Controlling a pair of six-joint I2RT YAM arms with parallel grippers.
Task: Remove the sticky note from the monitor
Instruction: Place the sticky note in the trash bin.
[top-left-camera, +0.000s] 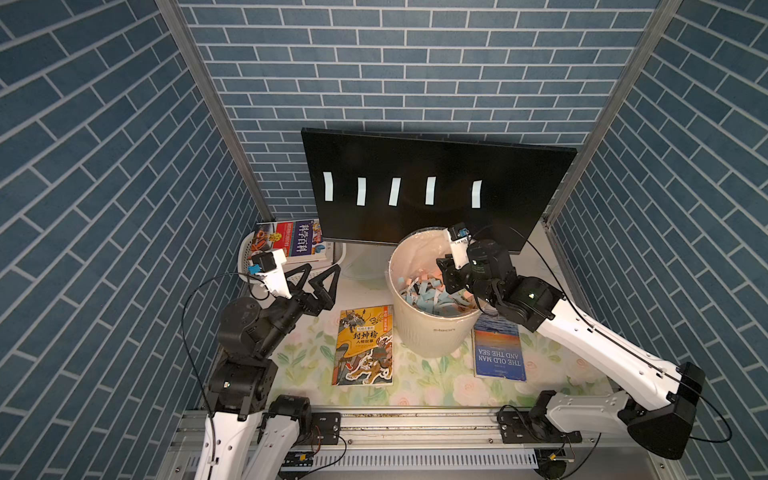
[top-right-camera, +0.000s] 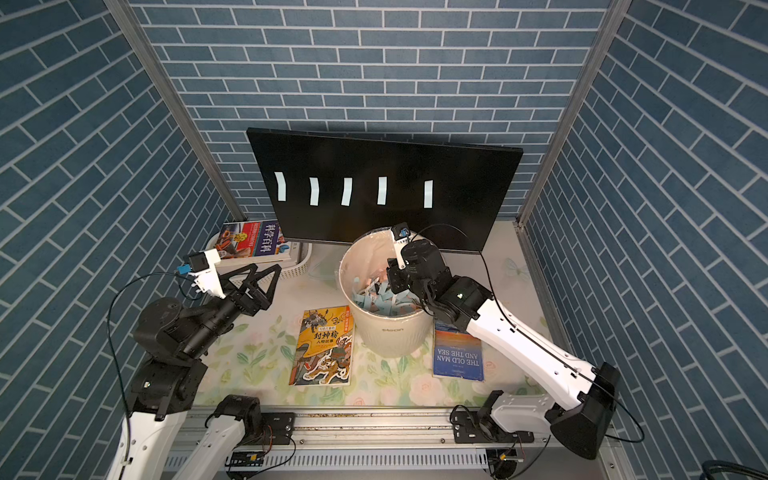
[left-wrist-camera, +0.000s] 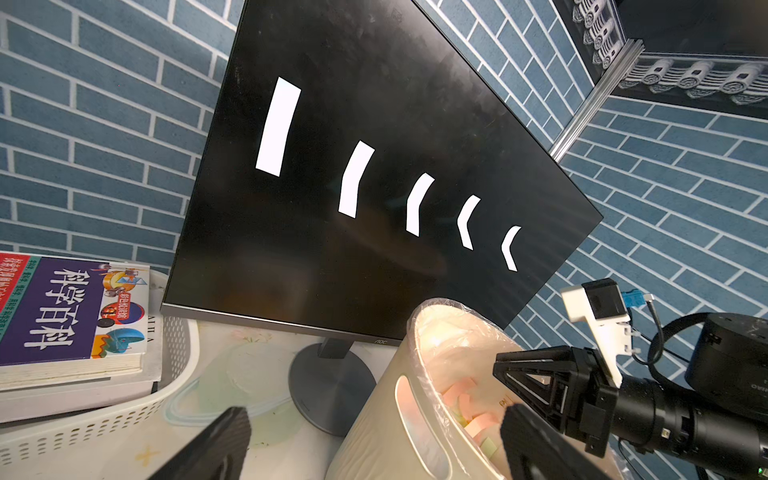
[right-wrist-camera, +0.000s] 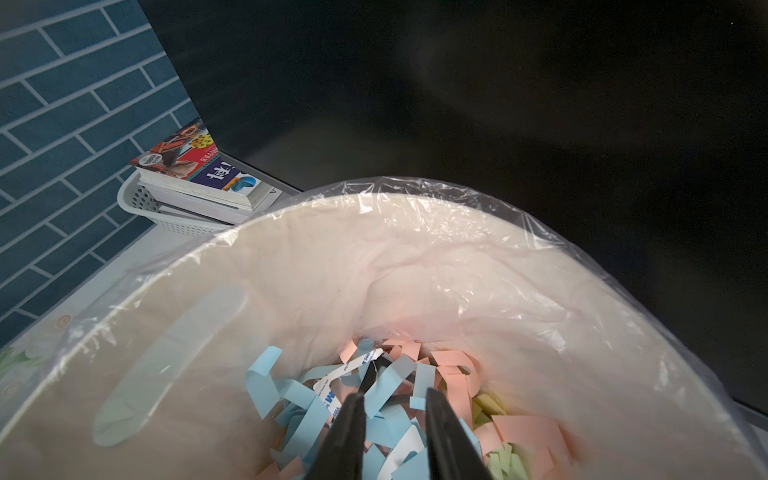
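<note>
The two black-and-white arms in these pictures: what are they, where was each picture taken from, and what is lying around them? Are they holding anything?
They are two robot arms, mounted at the near edge of the table. Two pictures look down from overhead and are nearly alike; the other two come from a camera on each arm's wrist. At the back stands a monitor with five pale sticky notes in a row. Before it sits a plastic-lined bin holding many coloured paper strips. A yellow book and a blue book lie flat on the table; a third book rests in a white basket. The left tool is wide open and empty. The right tool hangs over the bin, jaws parted, nothing visible between them.
</note>
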